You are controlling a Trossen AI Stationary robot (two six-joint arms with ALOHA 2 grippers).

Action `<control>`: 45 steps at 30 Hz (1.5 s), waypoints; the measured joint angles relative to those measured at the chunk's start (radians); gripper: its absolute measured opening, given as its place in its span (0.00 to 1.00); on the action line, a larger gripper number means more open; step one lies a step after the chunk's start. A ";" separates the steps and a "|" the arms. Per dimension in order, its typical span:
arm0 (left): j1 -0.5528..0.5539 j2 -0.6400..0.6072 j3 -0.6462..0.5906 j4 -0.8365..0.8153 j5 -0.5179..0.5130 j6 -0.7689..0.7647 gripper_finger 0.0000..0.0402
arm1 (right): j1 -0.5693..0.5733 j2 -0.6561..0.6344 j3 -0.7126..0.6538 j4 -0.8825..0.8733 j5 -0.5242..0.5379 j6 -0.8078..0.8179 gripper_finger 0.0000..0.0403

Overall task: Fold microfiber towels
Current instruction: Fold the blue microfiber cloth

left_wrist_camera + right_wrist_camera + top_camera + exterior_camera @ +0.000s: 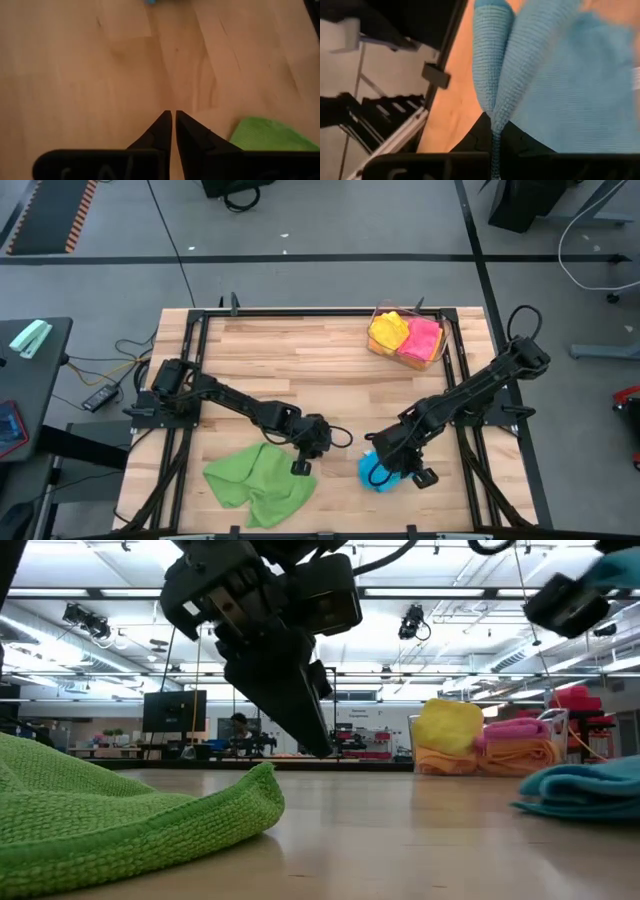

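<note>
A crumpled green towel (pixel 258 483) lies flat near the table's front edge, left of the middle. My left gripper (pixel 173 115) hangs shut just off its right edge, over bare wood, with nothing between its fingers; the low view shows that gripper (pixel 318 745) clear of the table. To the right lies a blue towel (pixel 378 472), with my right gripper (pixel 395 468) shut on it. Yellow (pixel 386 330) and pink (pixel 424 338) towels sit in a clear bin at the back right. My right gripper pinches a gathered fold of the blue towel (pixel 496 112) between its two fingers, more than one layer of cloth. The fingers slant down at it from the table's right side. The rest of the blue towel (pixel 585 790) lies bunched on the table.
The clear bin (pixel 438 358) stands at the table's far right, holding yellow, pink and orange towels (pixel 480 758). A black frame (pixel 195 330) runs round the table's edges. Bare wood stretches across the middle and the far left.
</note>
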 joint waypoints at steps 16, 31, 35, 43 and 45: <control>-0.004 0.000 0.000 0.041 -0.018 0.060 0.06 | -0.149 0.216 -0.023 0.100 -0.146 -0.105 0.02; -0.004 0.000 0.000 0.044 -0.018 0.101 0.05 | -0.187 0.230 -0.042 0.144 0.004 -0.316 0.03; -0.005 0.000 0.000 0.044 -0.018 0.100 0.04 | -0.201 0.230 -0.061 0.171 0.014 -0.321 0.10; -0.005 0.000 0.000 0.045 -0.018 0.101 0.06 | -0.225 0.223 -0.037 0.103 0.023 -0.293 0.34; -0.005 0.000 0.001 0.045 -0.018 0.101 0.06 | -0.240 0.207 0.001 0.039 0.033 -0.292 0.39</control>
